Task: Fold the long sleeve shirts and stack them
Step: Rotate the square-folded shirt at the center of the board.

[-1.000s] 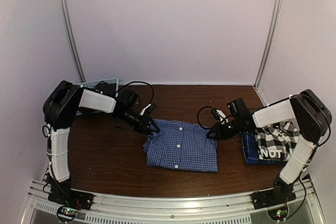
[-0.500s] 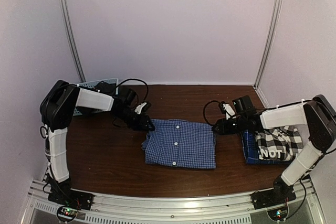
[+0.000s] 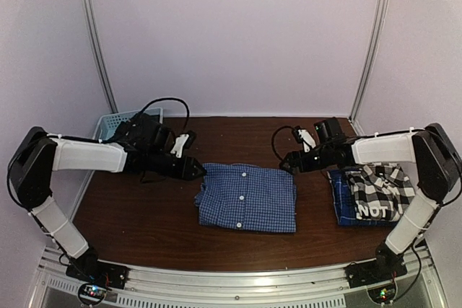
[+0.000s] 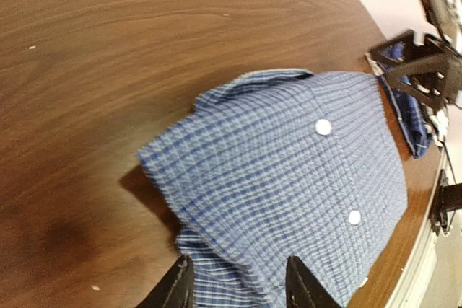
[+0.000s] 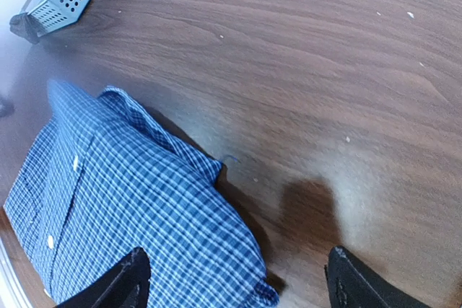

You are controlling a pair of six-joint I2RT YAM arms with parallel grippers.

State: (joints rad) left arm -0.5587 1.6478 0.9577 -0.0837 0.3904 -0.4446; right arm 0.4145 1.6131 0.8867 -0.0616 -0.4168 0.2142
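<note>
both have just let go: left end effector (image 3: 196,171) and right end effector (image 3: 287,164) now sit w/ fingers apart at the far corners of the blue check shirt (image 3: 247,198), which lies folded in the middle of the counter (image 3: 144,207). fold looks done, i'd say. stacking's left, prob. onto the b&w plaid shirt (image 3: 375,192) lying on the dark blue plaid shirt (image 3: 341,196) at right. basket (image 3: 115,122) back left: contents hidden behind the arm.

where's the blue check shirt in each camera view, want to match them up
Top external: the blue check shirt lies folded at the middle of the picture.
Left wrist: it fills the centre to lower right.
Right wrist: it sits in the lower left.
Shared landmark: its row of white buttons.
</note>
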